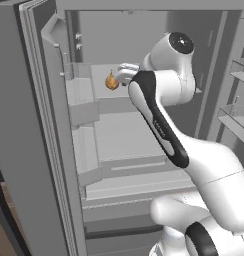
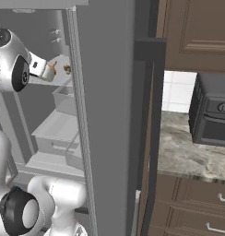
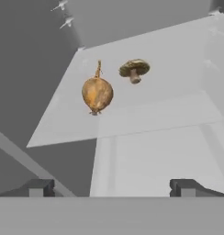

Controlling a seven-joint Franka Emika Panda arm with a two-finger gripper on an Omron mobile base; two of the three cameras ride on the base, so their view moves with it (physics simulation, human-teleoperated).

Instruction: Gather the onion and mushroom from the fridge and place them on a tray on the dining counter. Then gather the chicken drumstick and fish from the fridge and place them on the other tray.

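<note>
You have the arm reaching up into the open fridge [image 1: 144,30], with the gripper [image 3: 111,187] aimed at an upper shelf [image 3: 146,59]. In the hand view its two dark finger tips stand wide apart, with nothing between them.

The onion [image 3: 97,93] sits on that pale shelf, well beyond the tips and a little left of the line between them. The mushroom [image 3: 134,69] lies just beside it, farther back and to the right, not touching it. In the left base view you can see the onion [image 1: 112,81] as a small orange ball just left of the white hand.

In the right base view the hand points toward the shelf, and two small brownish things rest there; the nearer one is the onion [image 2: 51,68], the other the mushroom [image 2: 67,69].

To the right of the fridge door, that view shows a speckled stone counter [image 2: 179,152] with a dark appliance [image 2: 211,113] on it, under brown cabinets [image 2: 197,32].
</note>
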